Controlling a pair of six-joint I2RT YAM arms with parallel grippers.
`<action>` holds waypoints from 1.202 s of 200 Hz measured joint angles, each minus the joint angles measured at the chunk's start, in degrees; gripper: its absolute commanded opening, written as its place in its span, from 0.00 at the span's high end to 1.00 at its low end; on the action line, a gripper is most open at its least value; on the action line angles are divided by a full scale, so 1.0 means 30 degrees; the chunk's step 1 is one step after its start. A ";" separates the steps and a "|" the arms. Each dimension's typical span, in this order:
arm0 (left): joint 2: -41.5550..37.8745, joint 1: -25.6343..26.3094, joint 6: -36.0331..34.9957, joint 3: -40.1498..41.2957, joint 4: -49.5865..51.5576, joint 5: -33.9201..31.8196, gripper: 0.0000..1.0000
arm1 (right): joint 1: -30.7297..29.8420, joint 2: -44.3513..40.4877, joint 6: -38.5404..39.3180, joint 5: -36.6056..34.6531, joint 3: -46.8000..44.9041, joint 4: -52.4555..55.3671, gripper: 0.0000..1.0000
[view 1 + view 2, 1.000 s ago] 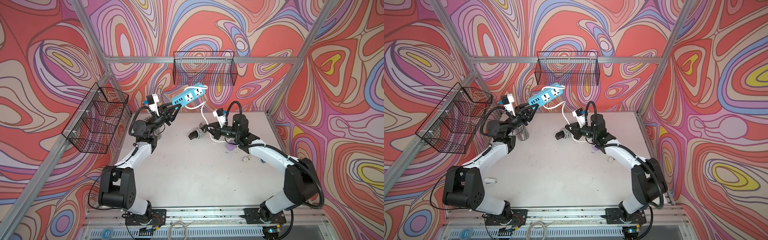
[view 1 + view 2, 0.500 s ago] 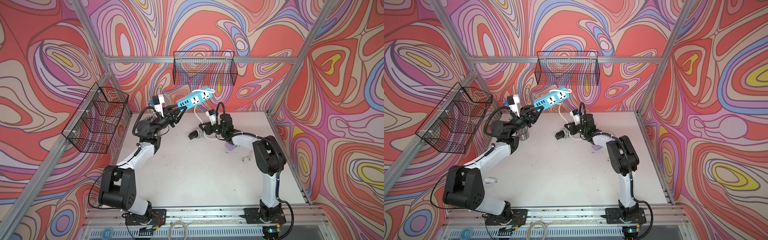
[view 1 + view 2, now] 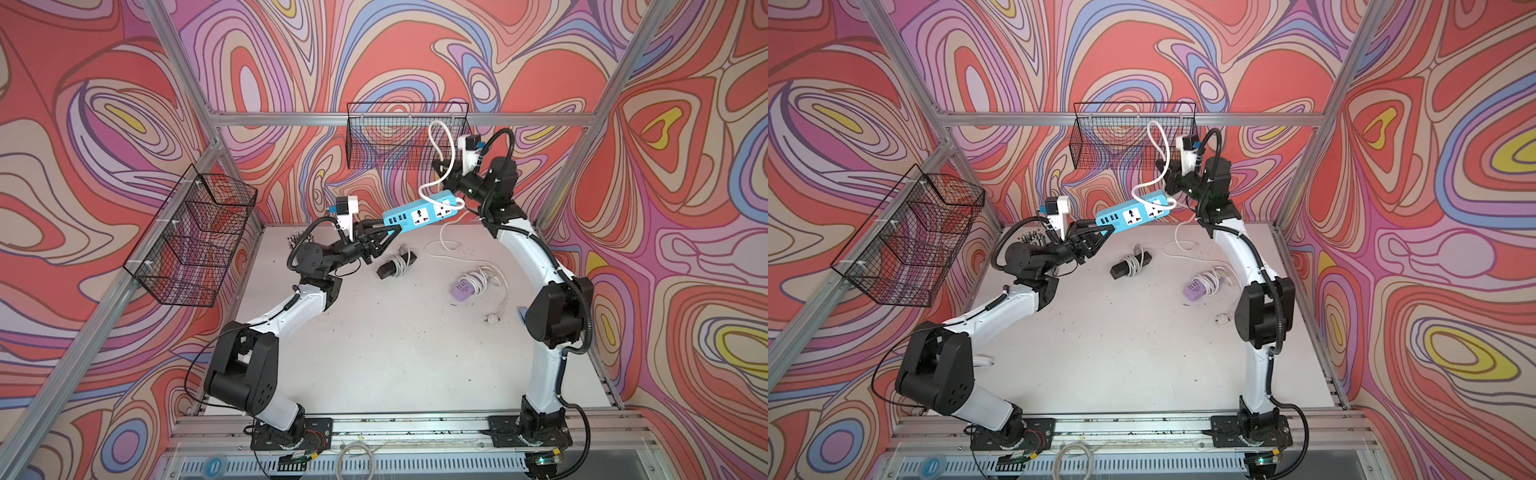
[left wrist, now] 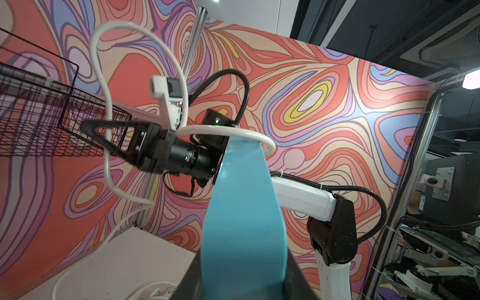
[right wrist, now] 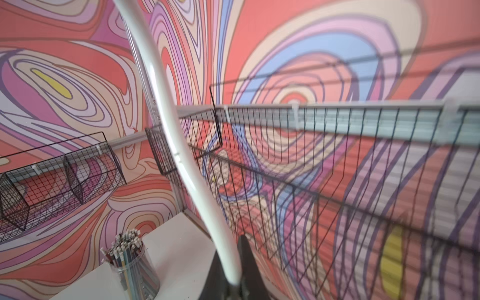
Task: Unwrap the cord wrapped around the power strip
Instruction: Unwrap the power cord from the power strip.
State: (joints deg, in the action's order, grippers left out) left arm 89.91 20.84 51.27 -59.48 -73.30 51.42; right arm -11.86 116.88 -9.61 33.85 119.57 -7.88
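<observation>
Left wrist view: left claw (image 4: 241, 283) is clamped on the near end of the power strip (image 4: 244, 220). Its dark jaws press either side of the blue body, which runs straight away from the camera.

Both top views: the power strip (image 3: 422, 212) is held clear of the surface (image 3: 374, 353), above its far edge and a little right of middle. Its long axis runs from the left claw (image 3: 384, 237) up toward the right arm, with the socket face up.

Right claw (image 3: 444, 172) sits just beyond and above the strip's free end. It is closed narrow on the white cord (image 5: 181, 155). From the pinch the cord arcs up in a loop in front of the back wire basket (image 3: 374, 145).

Key relation: one turn of cord (image 4: 223, 128) circles the strip at its free end, the end next to the right claw. The right arm is the nearer one to it. Judgement: the held loop has to pass round or over that free end, across the long axis, while the left claw keeps the body fixed.

Slack cord drops from the strip to the surface near the far edge, right of middle (image 3: 440, 245).

Writing: no brand, label or print legible on the strip. Only two sockets and a row of small ports show on its face.
</observation>
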 measured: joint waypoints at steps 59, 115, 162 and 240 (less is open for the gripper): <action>0.1100 0.0277 -0.0109 0.0000 0.0160 0.0073 1.00 | 0.0270 -0.3956 0.1122 -0.0313 0.0554 0.1639 1.00; 0.1027 -0.1916 -0.0576 0.0000 0.0437 -0.0146 1.00 | 0.1552 -1.0003 0.2346 -0.1909 -0.4801 0.1690 1.00; -0.0423 -0.4911 -0.0954 0.0044 0.1122 -0.0597 1.00 | 0.1851 -1.1132 0.2084 -0.2492 -0.9282 0.1756 1.00; -0.3191 -0.9967 -0.0991 0.0219 0.0357 -0.1763 1.00 | 0.1435 -1.0965 0.0495 -0.1290 -1.5001 0.2470 1.00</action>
State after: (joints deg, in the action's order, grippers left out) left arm 80.34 -9.06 48.29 -58.83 -72.23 46.13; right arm -7.55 83.99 -8.12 29.98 74.56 -0.47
